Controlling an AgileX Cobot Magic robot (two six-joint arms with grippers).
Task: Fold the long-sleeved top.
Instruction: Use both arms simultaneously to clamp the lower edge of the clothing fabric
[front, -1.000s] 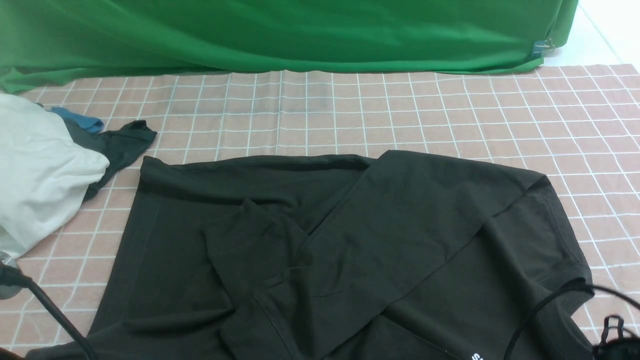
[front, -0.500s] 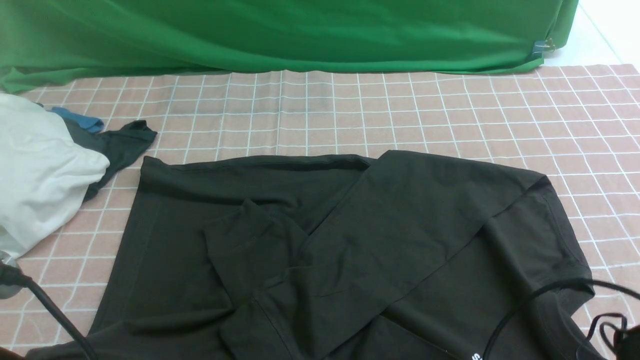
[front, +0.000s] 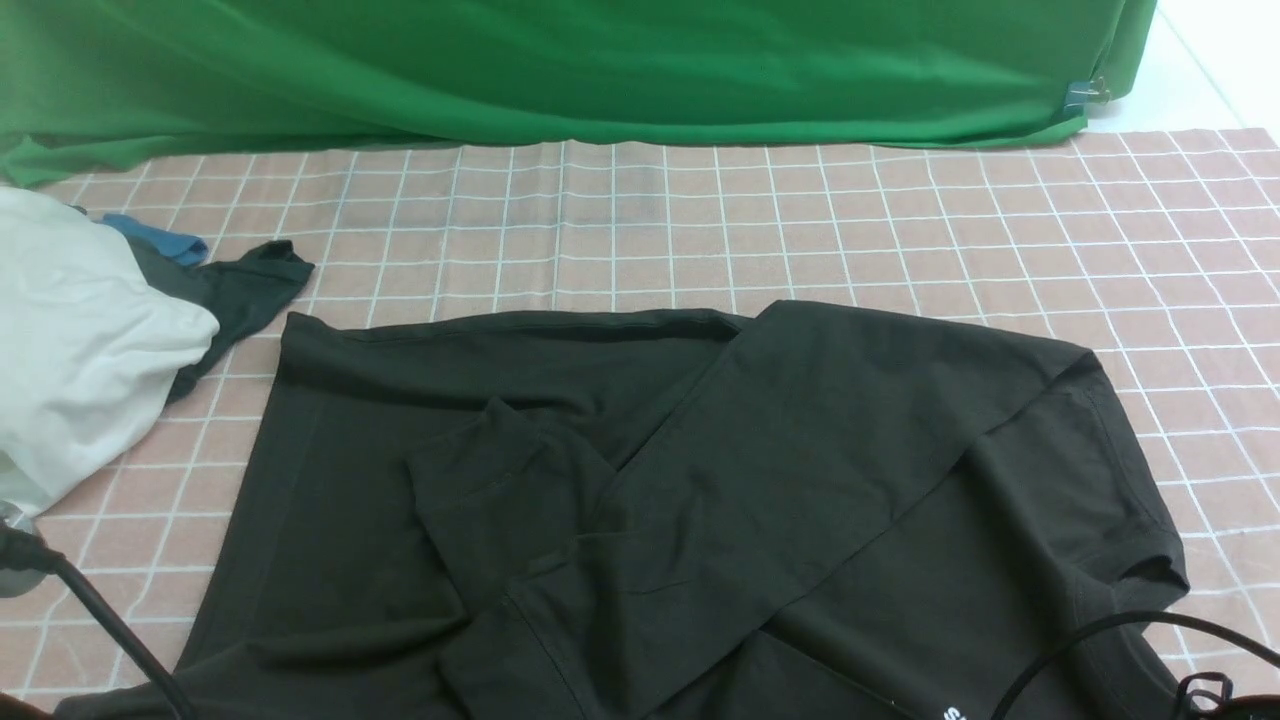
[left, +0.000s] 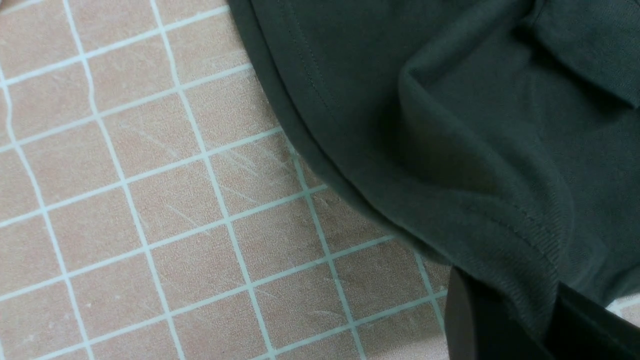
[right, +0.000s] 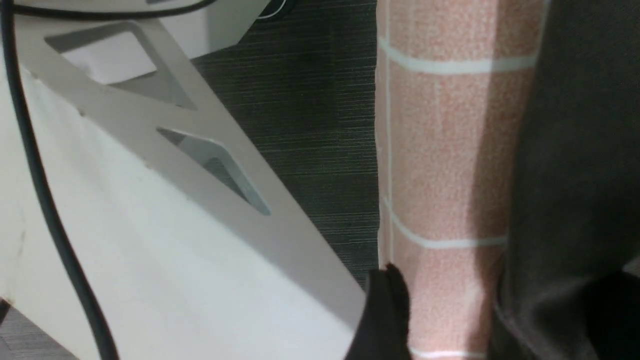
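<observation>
Left wrist view: the left hand (left: 510, 305) is clenched on a ribbed, stitched edge of the long-sleeved top (left: 475, 125). The cloth runs down between its dark fingers (left: 465, 320) and lifts into a soft ridge just beyond them. In the front view that hand sits off the picture, past the 7 o'clock corner, so the garment spreads away from it toward 1 and 2 o'clock. It lies on the checked counter (front: 850, 220) with its long axis from 9 to 3 o'clock and a broad fold crossing diagonally over its middle. The right hand (right: 495, 285) is released, fingers wide apart, at the counter's near edge around 5 o'clock. The top's edge lies between those fingers but is not pinched. By my reading the right hand is the one placed to act: it is about to close on the top's edge.
</observation>
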